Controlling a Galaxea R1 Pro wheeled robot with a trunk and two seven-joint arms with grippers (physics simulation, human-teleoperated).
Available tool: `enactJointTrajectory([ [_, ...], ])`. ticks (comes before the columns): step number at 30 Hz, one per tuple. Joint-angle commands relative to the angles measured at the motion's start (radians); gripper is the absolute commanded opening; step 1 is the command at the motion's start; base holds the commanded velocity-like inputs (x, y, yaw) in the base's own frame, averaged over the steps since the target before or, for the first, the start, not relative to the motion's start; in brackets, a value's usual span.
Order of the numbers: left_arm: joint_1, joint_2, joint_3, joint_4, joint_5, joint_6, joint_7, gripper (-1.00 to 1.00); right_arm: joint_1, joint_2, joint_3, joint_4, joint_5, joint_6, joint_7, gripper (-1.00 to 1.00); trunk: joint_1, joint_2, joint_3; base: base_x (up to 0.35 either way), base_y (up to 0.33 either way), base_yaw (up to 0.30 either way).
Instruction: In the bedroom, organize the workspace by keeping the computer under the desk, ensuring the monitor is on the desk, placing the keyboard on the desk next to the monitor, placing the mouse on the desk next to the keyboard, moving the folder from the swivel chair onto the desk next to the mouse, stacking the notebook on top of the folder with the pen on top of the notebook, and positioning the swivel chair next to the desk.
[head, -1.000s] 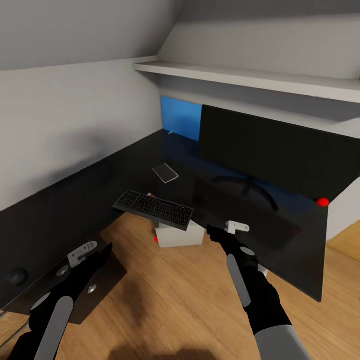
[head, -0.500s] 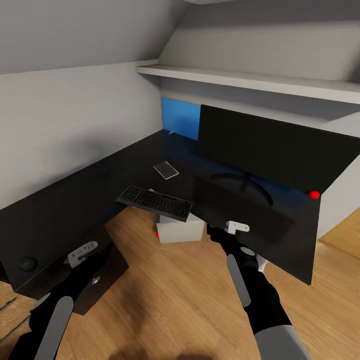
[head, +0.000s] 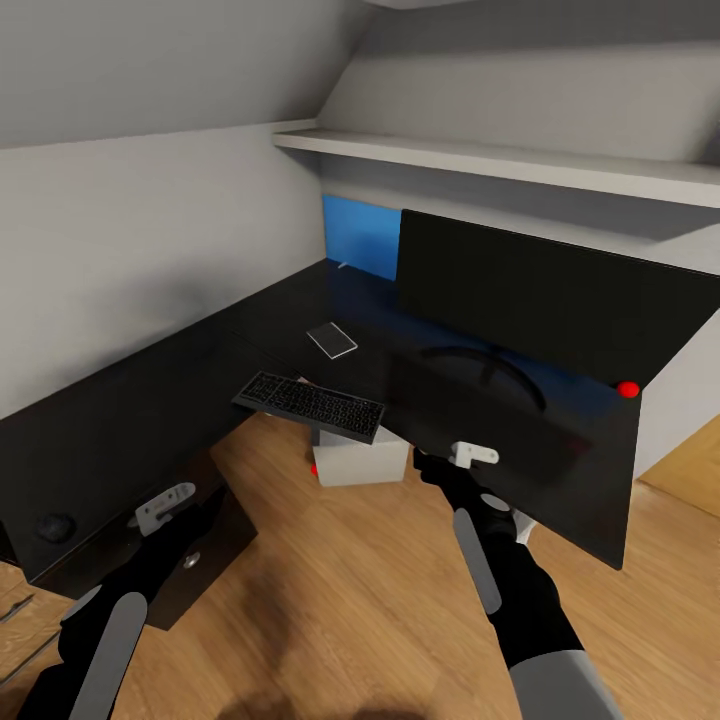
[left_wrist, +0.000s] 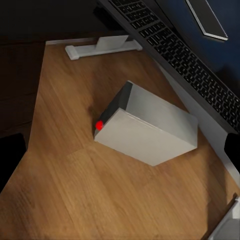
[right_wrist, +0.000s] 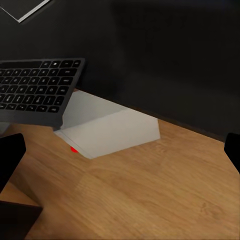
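The black-topped desk (head: 150, 400) wraps around the corner in the head view. On its right wing the wide black monitor (head: 530, 300) stands upright. The keyboard (head: 310, 404) (left_wrist: 185, 55) (right_wrist: 35, 92) lies at the inner corner and overhangs the edge. Below it, on the floor, sits the light grey computer (head: 360, 462) (left_wrist: 150, 135) (right_wrist: 110, 127). A thin white pen (head: 343, 265) lies near the blue back panel. My left gripper (head: 213, 500) (left_wrist: 121, 152) and right gripper (head: 425, 462) (right_wrist: 121, 152) hover open and empty before the desk. The swivel chair and folder are out of view.
A small flat grey notebook (head: 332, 340) lies on the desk behind the keyboard. A dark rounded lump (head: 55, 525), perhaps the mouse, sits on the left wing above the black drawer unit (head: 200, 575). A white shelf (head: 500, 160) runs above the monitor. Wood floor (head: 330, 600) lies between my arms.
The whole picture shifted between one second and half a second ago, so the camera moved. Since then nothing has changed; both arms hold the same pose.
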Motion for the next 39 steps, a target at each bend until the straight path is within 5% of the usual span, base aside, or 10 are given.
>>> enactJointTrajectory([
  [1, -0.001, 0.000, 0.000, -0.002, 0.011, 0.005, 0.008, 1.00, -0.001, 0.001, 0.003, -0.002, -0.011, 0.003, -0.009, 1.00, 0.001, -0.002, -0.002, 0.000, 0.000, 0.000],
  [7, -0.001, 0.000, -0.010, -0.002, 0.010, 0.005, 0.008, 1.00, -0.001, -0.001, 0.036, -0.002, -0.010, 0.002, -0.009, 1.00, 0.001, -0.002, -0.002, 0.000, 0.000, 0.000],
  [8, -0.002, 0.000, -0.047, 0.037, 0.005, 0.006, 0.008, 1.00, 0.036, -0.008, 0.057, 0.005, 0.016, -0.031, -0.009, 1.00, 0.001, -0.002, -0.002, 0.000, 0.000, 0.000],
  [12, -0.002, 0.000, -0.060, 0.077, -0.013, 0.005, 0.007, 1.00, 0.081, -0.023, 0.057, 0.001, 0.055, -0.097, -0.010, 1.00, 0.001, -0.002, -0.002, 0.000, 0.000, 0.000],
  [16, -0.002, 0.002, -0.118, 0.204, -0.062, 0.005, 0.006, 1.00, 0.183, -0.032, 0.058, 0.004, 0.075, -0.132, -0.013, 1.00, 0.001, -0.002, -0.002, 0.000, 0.000, 0.000],
  [22, 0.000, 0.006, -0.129, 0.354, -0.081, 0.003, 0.007, 1.00, 0.268, -0.036, 0.058, 0.019, 0.081, -0.181, -0.013, 1.00, 0.008, -0.016, -0.008, 0.000, 0.000, 0.000],
  [28, 0.001, 0.003, -0.131, 0.544, -0.156, -0.007, 0.005, 1.00, 0.341, -0.036, 0.058, 0.079, 0.136, -0.252, -0.012, 1.00, 0.031, -0.058, -0.027, 0.000, 0.000, 0.000],
  [31, 0.001, 0.002, -0.131, 0.614, -0.179, -0.010, 0.005, 1.00, 0.356, -0.036, 0.058, 0.143, 0.147, -0.291, -0.010, 1.00, 0.043, -0.079, -0.036, 0.000, 0.000, 0.000],
  [36, 0.001, 0.002, -0.131, 0.781, -0.196, -0.027, 0.003, 1.00, 0.365, -0.034, 0.068, 0.382, 0.166, -0.504, -0.011, 1.00, 0.062, -0.114, -0.052, 0.000, 0.000, 0.000],
  [39, 0.001, 0.001, -0.138, 0.897, -0.198, -0.164, 0.001, 1.00, 0.366, -0.034, 0.071, 0.491, 0.173, -0.581, -0.009, 1.00, 0.073, -0.135, -0.061, 0.000, 0.000, 0.000],
])
